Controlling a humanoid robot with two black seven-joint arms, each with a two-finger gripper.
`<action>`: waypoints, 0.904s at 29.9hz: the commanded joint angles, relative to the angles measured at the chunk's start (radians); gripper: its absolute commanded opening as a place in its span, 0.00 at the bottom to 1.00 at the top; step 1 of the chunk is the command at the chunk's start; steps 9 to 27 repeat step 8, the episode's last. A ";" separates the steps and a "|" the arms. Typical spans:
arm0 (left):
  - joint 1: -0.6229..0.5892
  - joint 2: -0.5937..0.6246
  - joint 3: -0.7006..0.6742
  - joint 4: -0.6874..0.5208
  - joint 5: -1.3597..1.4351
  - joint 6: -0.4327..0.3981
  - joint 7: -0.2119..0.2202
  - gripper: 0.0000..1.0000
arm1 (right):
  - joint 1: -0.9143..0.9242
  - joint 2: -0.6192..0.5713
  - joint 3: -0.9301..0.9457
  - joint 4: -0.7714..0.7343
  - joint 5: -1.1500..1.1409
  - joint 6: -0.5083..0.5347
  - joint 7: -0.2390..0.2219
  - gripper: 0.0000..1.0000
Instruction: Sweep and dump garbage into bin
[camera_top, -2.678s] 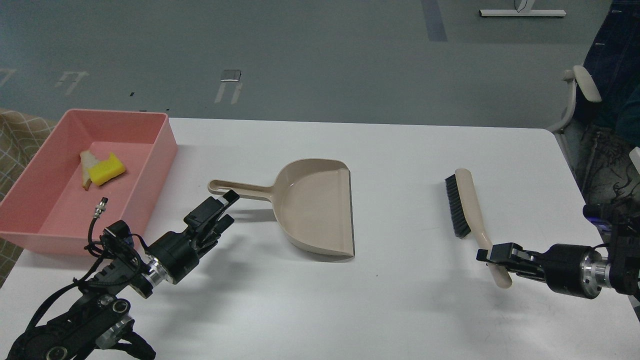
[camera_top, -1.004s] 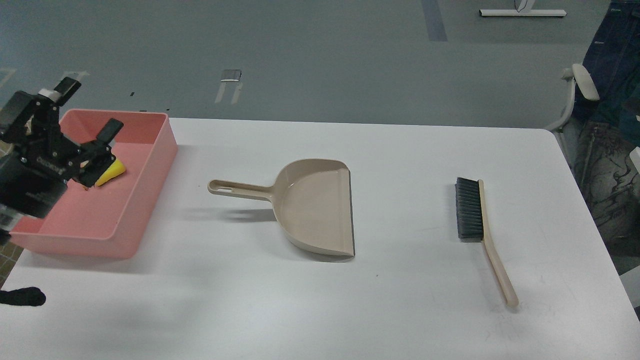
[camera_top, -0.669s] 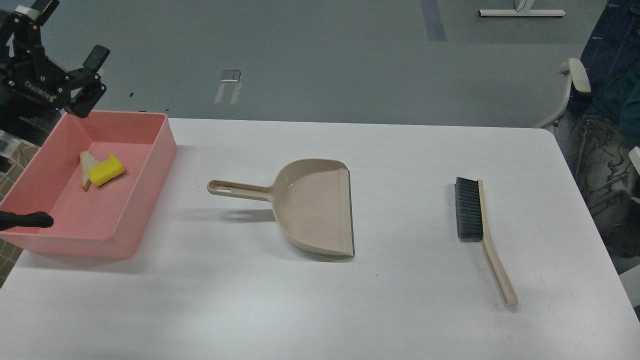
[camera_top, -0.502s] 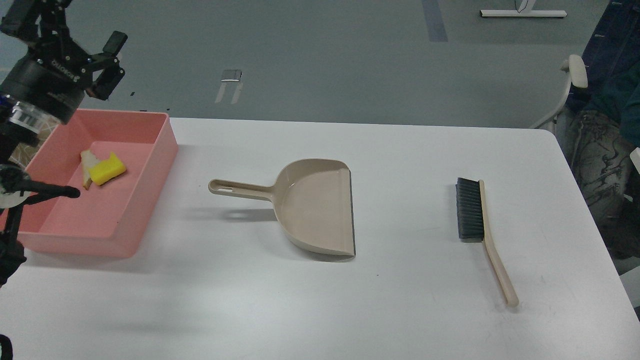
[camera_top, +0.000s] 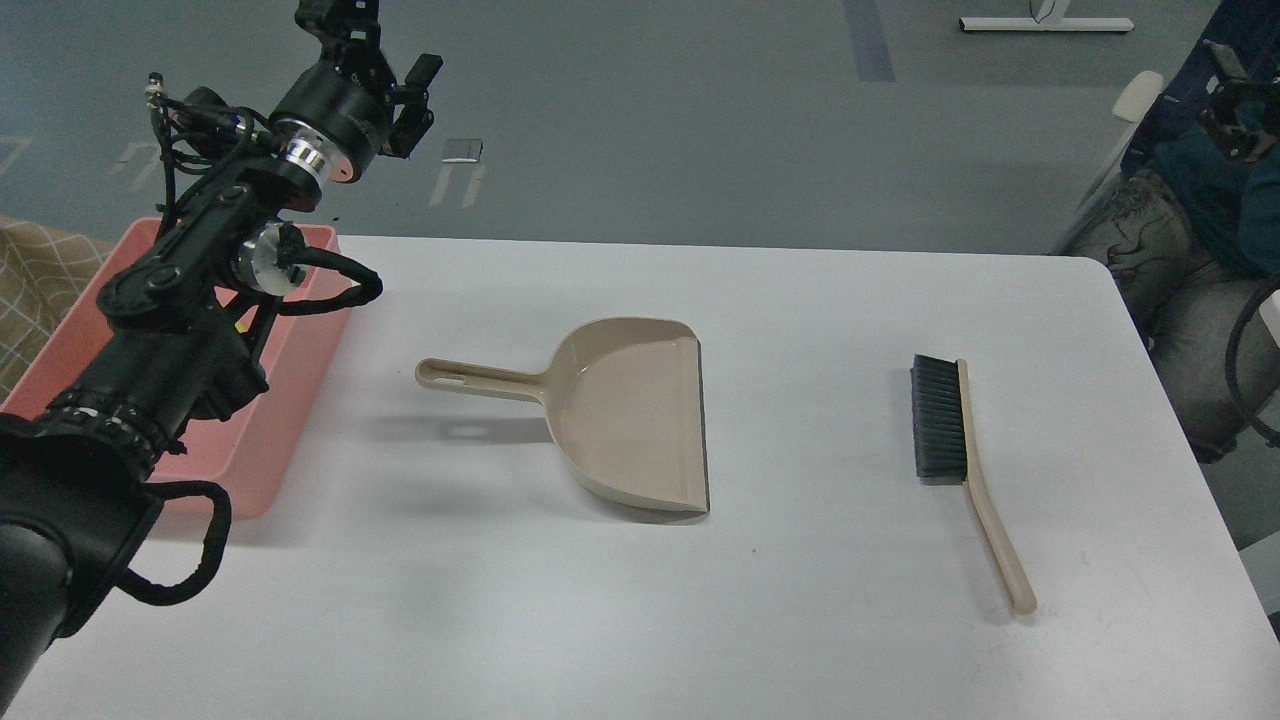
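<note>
- bin (camera_top: 300, 400): left of frame, long axis running toward upper right, largely hidden by arm.
- left gripper (camera_top: 385, 45): upper left, raised, fingers spread, empty.
- right gripper: partly in view at upper right edge.

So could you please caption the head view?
Left pincer raised above salmon-pink plastic bin; beige plastic dustpan and black-bristled brush on white table.

Left arm (camera_top: 170, 330) seen entering from 8 o'clock corner, stretched diagonally up toward 11 o'clock. Wrist raised high, silver ring visible behind gripper. Left gripper (camera_top: 385, 50) held at top of view, fingers spread apart, nothing held between them. Right gripper (camera_top: 1235, 115) glimpsed at 2 o'clock edge, dark, finger state unreadable.
</note>
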 joint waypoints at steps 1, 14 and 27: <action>-0.043 -0.031 0.044 0.051 -0.015 0.010 -0.022 0.96 | -0.001 0.025 0.000 -0.017 0.001 0.000 0.006 0.99; -0.034 -0.065 0.046 0.043 -0.111 0.010 -0.042 0.98 | -0.012 0.031 0.000 -0.015 0.007 0.000 0.007 0.99; -0.034 -0.065 0.046 0.043 -0.111 0.010 -0.042 0.98 | -0.012 0.031 0.000 -0.015 0.007 0.000 0.007 0.99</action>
